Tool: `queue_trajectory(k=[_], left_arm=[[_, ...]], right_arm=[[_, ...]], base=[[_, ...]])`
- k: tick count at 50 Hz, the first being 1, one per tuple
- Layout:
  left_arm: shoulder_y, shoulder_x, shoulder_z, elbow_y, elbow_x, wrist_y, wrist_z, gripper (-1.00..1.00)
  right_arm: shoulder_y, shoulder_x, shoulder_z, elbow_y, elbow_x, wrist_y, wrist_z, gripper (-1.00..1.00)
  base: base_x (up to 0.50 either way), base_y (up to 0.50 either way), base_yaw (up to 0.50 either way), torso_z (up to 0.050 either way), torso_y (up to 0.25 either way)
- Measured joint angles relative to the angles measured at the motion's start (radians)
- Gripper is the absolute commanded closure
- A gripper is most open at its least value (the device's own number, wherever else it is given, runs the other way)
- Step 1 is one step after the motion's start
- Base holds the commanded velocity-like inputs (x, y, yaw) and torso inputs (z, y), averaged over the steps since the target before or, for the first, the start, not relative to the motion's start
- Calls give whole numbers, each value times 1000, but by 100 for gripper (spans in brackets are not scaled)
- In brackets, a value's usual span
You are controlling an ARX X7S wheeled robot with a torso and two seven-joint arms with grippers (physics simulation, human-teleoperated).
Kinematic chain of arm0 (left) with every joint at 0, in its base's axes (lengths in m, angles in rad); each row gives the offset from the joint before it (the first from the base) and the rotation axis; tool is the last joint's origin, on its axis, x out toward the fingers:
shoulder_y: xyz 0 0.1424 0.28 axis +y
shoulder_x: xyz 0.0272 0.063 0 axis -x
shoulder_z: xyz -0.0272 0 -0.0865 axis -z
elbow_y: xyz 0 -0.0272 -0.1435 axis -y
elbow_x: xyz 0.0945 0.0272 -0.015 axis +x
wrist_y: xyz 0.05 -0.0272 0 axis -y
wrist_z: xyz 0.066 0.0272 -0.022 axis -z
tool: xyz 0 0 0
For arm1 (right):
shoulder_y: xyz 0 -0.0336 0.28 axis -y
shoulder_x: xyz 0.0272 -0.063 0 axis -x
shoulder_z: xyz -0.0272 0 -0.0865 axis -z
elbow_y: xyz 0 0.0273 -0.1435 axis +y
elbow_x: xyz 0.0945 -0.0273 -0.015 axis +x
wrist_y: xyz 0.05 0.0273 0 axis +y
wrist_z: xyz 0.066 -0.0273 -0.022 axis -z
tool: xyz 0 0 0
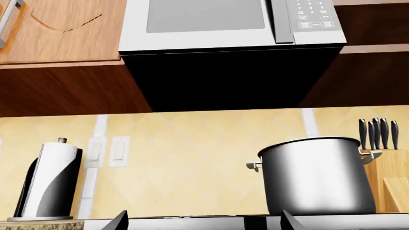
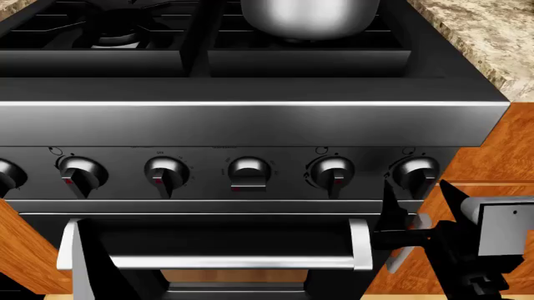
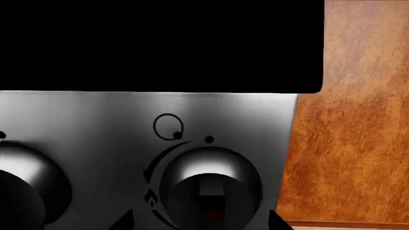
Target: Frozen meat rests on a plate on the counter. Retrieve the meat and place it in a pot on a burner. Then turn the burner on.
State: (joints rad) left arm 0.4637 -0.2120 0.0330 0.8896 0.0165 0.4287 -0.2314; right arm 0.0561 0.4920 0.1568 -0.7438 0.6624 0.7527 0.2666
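Down at the stove front, the right gripper (image 2: 401, 215) hangs before the control panel, its two dark fingers (image 2: 391, 203) spread apart with nothing between them, just beside the rightmost knob (image 2: 414, 172) and slightly below it. Five brushed-steel knobs run along the panel in the head view, plus the edge of a sixth at the far left, each with a small red mark on its grip; tiny burner symbols sit above them, and a word over the second knob is too small to read. The right wrist view looks straight at one knob (image 3: 208, 189), with a ring-and-dot burner symbol (image 3: 168, 127) printed above it and wooden cabinet (image 3: 351, 120) to its side. The pot (image 2: 307, 15) stands on the front right burner grate, close to the granite counter (image 2: 479, 34); its inside is hidden, so I cannot tell whether the meat is in it. From the left wrist view the pot (image 1: 316, 175) sits below a microwave (image 1: 230, 24) whose button lettering is illegible, with a knife block (image 1: 386, 167) beside it and a paper towel holder (image 1: 48, 179) well apart. Only the left gripper's fingertips (image 1: 121, 220) show, spread wide and empty.
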Motion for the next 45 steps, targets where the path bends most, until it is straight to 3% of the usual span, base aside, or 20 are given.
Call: queue_trajectory(k=[23, 45], left_arm=[[-7, -14, 11, -6, 3, -8, -15, -100], [-9, -27, 19, -10, 6, -9, -29, -100]], right_arm=[[-29, 15, 24, -2, -3, -24, 13, 100], [13, 91, -104, -40, -130, 41, 93, 100]], base=[[-10, 0, -5, 0, 4], [3, 1, 2, 0, 1]])
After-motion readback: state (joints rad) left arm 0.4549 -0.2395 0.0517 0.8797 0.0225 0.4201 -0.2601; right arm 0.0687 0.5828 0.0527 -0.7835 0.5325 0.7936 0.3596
